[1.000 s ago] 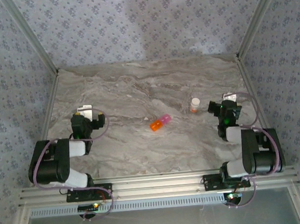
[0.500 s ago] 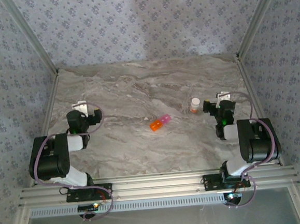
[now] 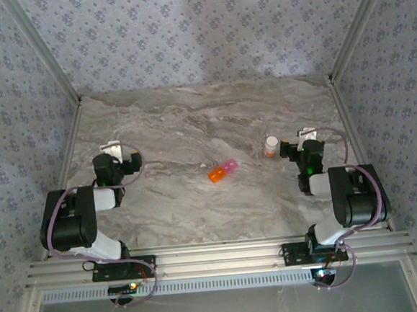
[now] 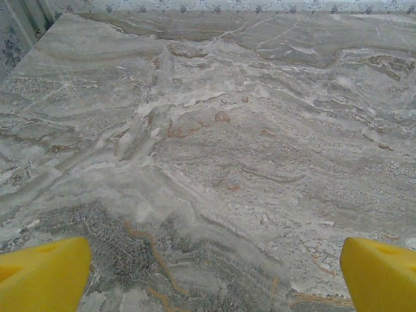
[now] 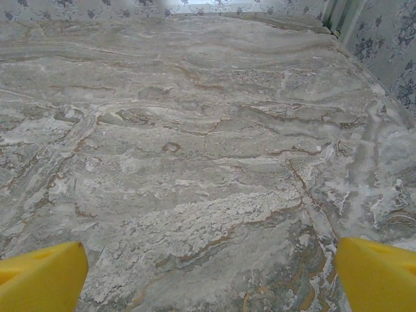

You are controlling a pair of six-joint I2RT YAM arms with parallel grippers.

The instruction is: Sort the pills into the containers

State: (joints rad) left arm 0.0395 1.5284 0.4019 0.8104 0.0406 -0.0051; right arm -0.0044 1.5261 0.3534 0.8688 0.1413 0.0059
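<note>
Both wide, empty: left tool (image 3: 116, 152), right tool (image 3: 305, 138); containers (image 3: 222, 171) between, well apart.

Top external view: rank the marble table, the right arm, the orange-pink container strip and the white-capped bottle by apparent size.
1. marble table
2. right arm, though it sits nearer the camera
3. orange-pink container strip
4. white-capped bottle, only slightly smaller than the strip
</note>
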